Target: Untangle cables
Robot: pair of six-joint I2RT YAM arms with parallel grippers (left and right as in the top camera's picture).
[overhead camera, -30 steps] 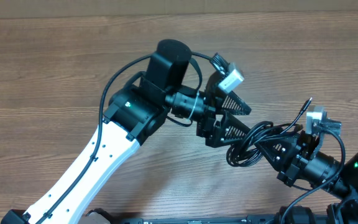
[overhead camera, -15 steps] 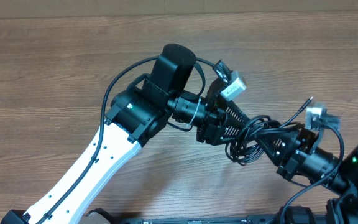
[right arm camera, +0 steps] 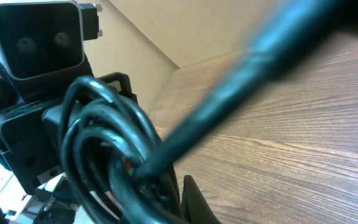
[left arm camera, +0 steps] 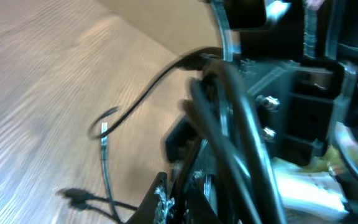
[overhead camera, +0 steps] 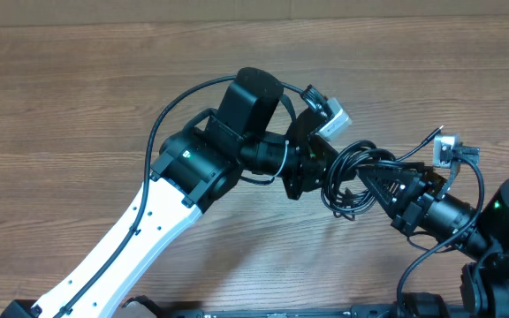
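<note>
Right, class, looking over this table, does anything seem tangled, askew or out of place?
Yes: the cables are a knotted clump of loops, bunched between the left hand and the right hand, both shut on it. One loose strand trails out over the table.

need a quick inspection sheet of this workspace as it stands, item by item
surface: wood-grain table, light brown
job's things: cable bundle, thin black cords looped in a knot between the two grippers; one strand with a small plug trails free
clutter: nothing seen
grippers: left gripper jaws shut on the bundle; right gripper jaws shut on its other side
cables: thicker arm cable loops along the left arm; another runs by the right wrist
surroundings: tan panel along the far edge of the table
</note>
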